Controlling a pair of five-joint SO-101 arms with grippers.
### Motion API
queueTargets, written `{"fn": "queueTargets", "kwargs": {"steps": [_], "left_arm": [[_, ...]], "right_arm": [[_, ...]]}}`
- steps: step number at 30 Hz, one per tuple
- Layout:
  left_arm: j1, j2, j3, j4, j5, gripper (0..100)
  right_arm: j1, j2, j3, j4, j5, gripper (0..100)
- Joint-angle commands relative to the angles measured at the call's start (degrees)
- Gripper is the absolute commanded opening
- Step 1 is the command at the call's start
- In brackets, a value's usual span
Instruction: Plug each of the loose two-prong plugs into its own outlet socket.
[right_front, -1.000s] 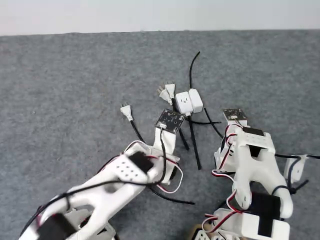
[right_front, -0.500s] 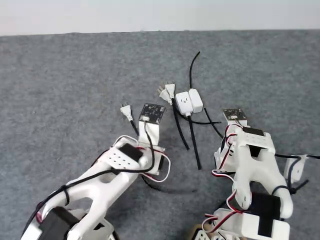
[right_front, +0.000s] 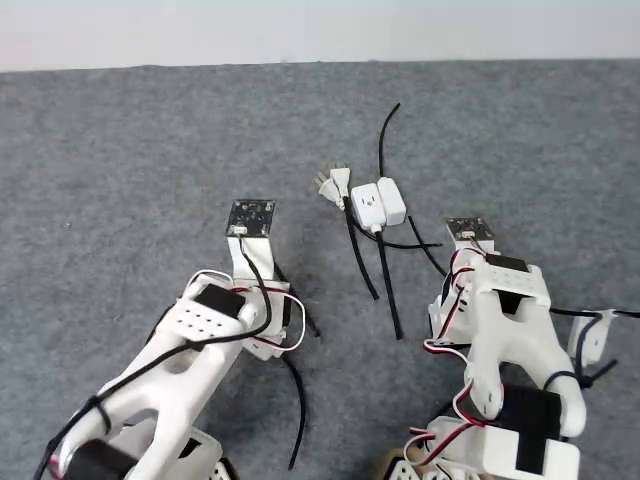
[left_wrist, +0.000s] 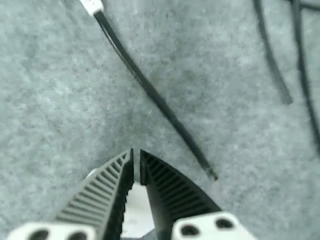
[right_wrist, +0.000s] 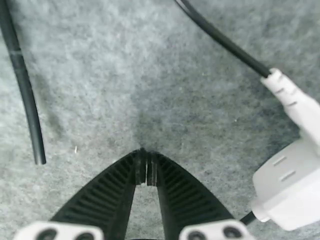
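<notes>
From up high: grey felt-covered desk (right_front: 120, 150), and a pair of sockets (right_front: 377, 203) sitting side by side near the middle. Two plugs (right_front: 332, 183) lie just beside them, prongs pointing away from the arms, not plugged in. Black cords (right_front: 385, 280) trail from that cluster back toward the arms and cross each other. The left arm (right_front: 200, 340) is stretched out well to the side of the sockets, with a loose cord (right_front: 297, 410) curling away beneath it. The right arm (right_front: 505, 320) is tucked back near its base.

Left wrist cam: the left claw (left_wrist: 136, 159) is just about closed, only a sliver between the jaws, nothing in it, hanging over a white piece on the felt. A white plug (left_wrist: 91, 5) is ahead of it at the frame edge, and its black lead (left_wrist: 155, 97) runs diagonally past the claw tips without touching them. Two more leads (left_wrist: 270, 55) lie further off.

Right wrist cam: the right claw (right_wrist: 146, 167) is pinched fully closed and empty, over felt. A white socket (right_wrist: 287, 192) sits off to one side, close by, with its thick cable (right_wrist: 222, 40) running away from it. A cut cable end (right_wrist: 22, 95) lies on the other side.
</notes>
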Motion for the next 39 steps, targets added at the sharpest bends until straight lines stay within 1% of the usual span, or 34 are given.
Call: {"fn": "queueTargets", "kwargs": {"steps": [1, 3, 6, 8, 11, 13, 15, 16, 18, 19, 21, 23, 26, 31, 34, 39], "left_arm": [[-0.35, -7.47, -0.22, 2.64, -0.62, 1], [-0.7, -12.48, 0.4, 3.78, -0.62, 2], [-0.7, -20.4, 3.47, 3.52, -0.62, 2], [-0.7, -24.79, 5.67, 2.73, -0.35, 3], [-0.7, -30.33, 10.42, 2.9, -0.26, 12], [-0.79, -33.32, 14.2, 4.57, -0.62, 17], [-0.88, -36.31, 18.24, 6.77, -0.7, 21], [-1.32, -37.71, 20.0, 7.21, -0.79, 21], [-5.63, -39.38, 21.41, 6.95, -1.49, 18], [-7.74, -39.65, 21.49, 7.38, -1.58, 14], [-8.62, -39.65, 21.76, 7.21, -2.81, 6], [-8.53, -39.65, 21.85, 7.21, -5.19, 3], [-8.53, -39.65, 21.85, 7.21, -5.19, 3], [-11.52, -37.54, 21.49, 6.68, -5.1, 3], [-12.48, -31.91, 19.3, 6.86, -5.1, 3], [-12.57, -18.29, 13.49, 6.68, -5.1, 3]], "right_arm": [[-0.66, -2.15, 0.18, -0.66, 0.79, 0.9], [-0.66, -2.15, 0.18, -0.66, 0.79, 0.9], [-0.66, -2.15, 0.18, -0.66, 0.79, 0.9], [-0.66, -2.15, 0.18, -0.66, 0.79, 0.9], [-0.66, -2.15, 0.18, -0.66, 0.79, 0.9], [-0.66, -2.15, 0.18, -0.66, 0.79, 0.9], [-0.66, -2.15, 0.18, -0.66, 0.79, 0.9], [-0.66, -2.15, 0.18, -0.66, 0.79, 0.9], [-0.66, -2.15, 0.18, -0.66, 0.79, 0.9], [-0.66, -2.15, 0.18, -0.66, 0.79, 0.9], [-0.66, -2.15, 0.18, -0.66, 0.88, 0.9], [-0.66, -2.15, 0.18, -0.66, 0.88, 0.9], [-0.66, -2.15, 0.18, -0.66, 0.88, 0.9], [-0.66, -2.15, 0.09, -0.75, 0.88, 0.9], [-0.75, -2.15, 0.09, -0.92, 0.88, 0.9], [-0.75, -2.15, 0.09, -1.19, 0.88, 0.9]]}}
